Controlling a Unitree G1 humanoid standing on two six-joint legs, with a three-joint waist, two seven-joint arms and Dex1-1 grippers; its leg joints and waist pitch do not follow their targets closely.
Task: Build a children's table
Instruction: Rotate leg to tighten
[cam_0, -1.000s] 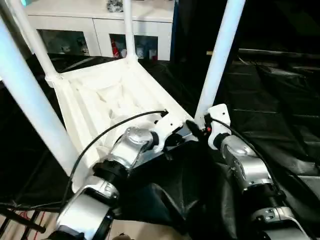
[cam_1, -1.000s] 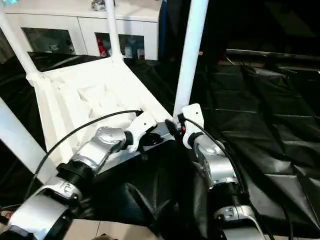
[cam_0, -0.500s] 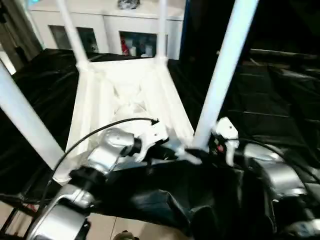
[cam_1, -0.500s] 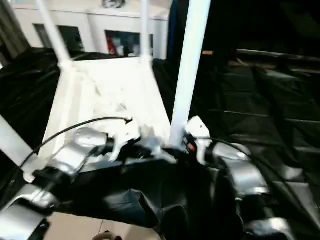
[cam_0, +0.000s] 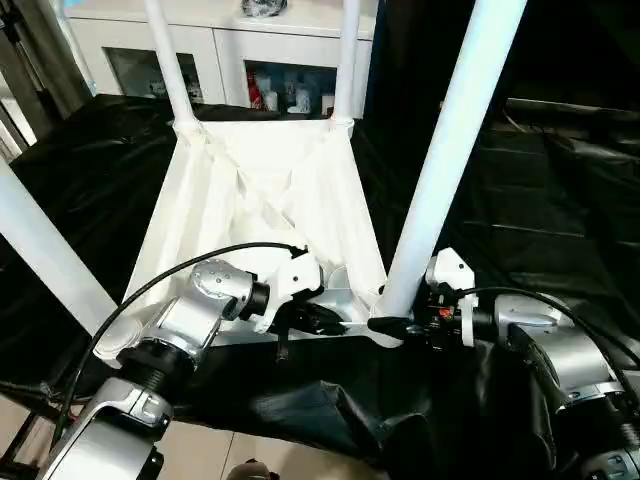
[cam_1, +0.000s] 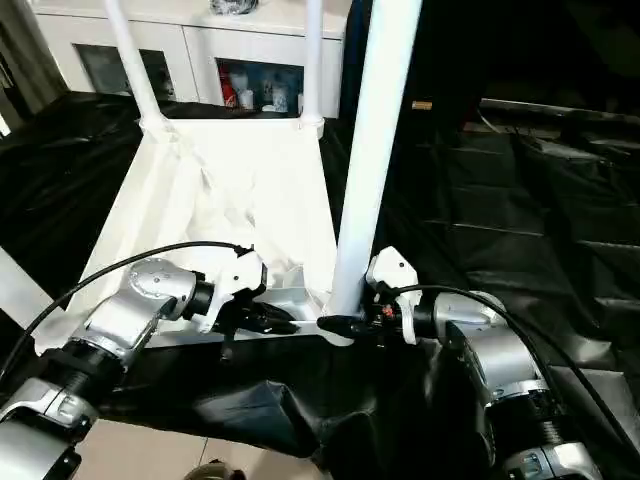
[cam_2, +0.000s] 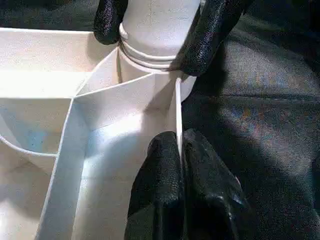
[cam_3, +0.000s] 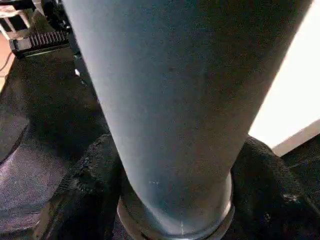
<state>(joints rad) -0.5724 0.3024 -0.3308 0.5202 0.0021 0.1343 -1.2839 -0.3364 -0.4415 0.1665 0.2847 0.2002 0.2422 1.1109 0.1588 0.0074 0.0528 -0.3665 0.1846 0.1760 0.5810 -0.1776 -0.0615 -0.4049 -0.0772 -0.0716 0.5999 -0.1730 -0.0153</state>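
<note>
Since a second ago the tabletop (cam_0: 262, 200) has swung square on the worktop (cam_0: 560, 200), my left gripper (cam_2: 179, 150) pinching its rim, my right gripper (cam_2: 160, 35) clasping the near-right leg (cam_0: 450, 150), seemingly seated.

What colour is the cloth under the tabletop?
Black. The cloth shows best in the left eye view, spread around the white tabletop.

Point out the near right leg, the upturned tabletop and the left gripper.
near right leg (cam_0: 450, 150), left eye view, mid-shaft.
tabletop (cam_0: 262, 196), left eye view, ribbed underside.
left gripper (cam_2: 179, 150), left wrist view, fingertips pinching the rim.
</note>
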